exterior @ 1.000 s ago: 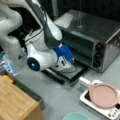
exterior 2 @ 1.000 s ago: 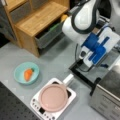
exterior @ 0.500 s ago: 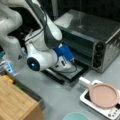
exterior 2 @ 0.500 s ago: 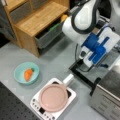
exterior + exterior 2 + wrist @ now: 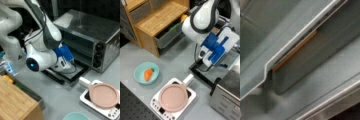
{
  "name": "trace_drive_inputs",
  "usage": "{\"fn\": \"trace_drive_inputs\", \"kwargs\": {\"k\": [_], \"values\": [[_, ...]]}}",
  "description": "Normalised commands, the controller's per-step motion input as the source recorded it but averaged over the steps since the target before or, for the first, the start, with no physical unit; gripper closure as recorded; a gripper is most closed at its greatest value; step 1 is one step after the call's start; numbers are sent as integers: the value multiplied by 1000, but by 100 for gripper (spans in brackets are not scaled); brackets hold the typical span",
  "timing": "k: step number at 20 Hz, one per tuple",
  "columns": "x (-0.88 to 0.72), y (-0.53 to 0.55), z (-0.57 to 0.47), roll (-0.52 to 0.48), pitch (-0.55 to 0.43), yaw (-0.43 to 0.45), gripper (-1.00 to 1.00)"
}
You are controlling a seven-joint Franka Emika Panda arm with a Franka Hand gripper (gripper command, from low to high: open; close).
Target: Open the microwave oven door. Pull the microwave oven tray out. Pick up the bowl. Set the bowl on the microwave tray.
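Observation:
The microwave oven [image 5: 100, 32] stands at a front view's right. Its door [image 5: 71, 73] hangs open, lying flat in front of the opening; its dark frame also shows [image 5: 203, 78]. My gripper [image 5: 65, 63], on its blue mount [image 5: 216, 50], reaches low over the open door toward the opening, with its fingertips hidden. Close up in the wrist view is a pale grey metal lip that looks like the tray [image 5: 300, 35]. The teal bowl [image 5: 146, 73] sits on the table away from the gripper with an orange piece inside; its rim shows [image 5: 76, 116].
A pink round disc [image 5: 173, 97] rests on a white appliance [image 5: 110, 111] just in front of the open door. A wooden shelf unit [image 5: 157, 20] with grey drawers stands to the left of the arm. Its corner shows [image 5: 15, 105].

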Motion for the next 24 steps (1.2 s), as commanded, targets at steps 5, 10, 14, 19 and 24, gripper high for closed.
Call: {"fn": "trace_drive_inputs", "kwargs": {"k": [5, 10, 14, 19, 24], "values": [[-95, -328, -103, 183, 12, -127, -100], [-75, 78, -191, 160, -29, -125, -100], [-11, 347, -172, 171, -45, -208, -100], [0, 341, -102, 124, -62, -216, -100], [-16, 182, -106, 68, -90, -211, -100]]}}
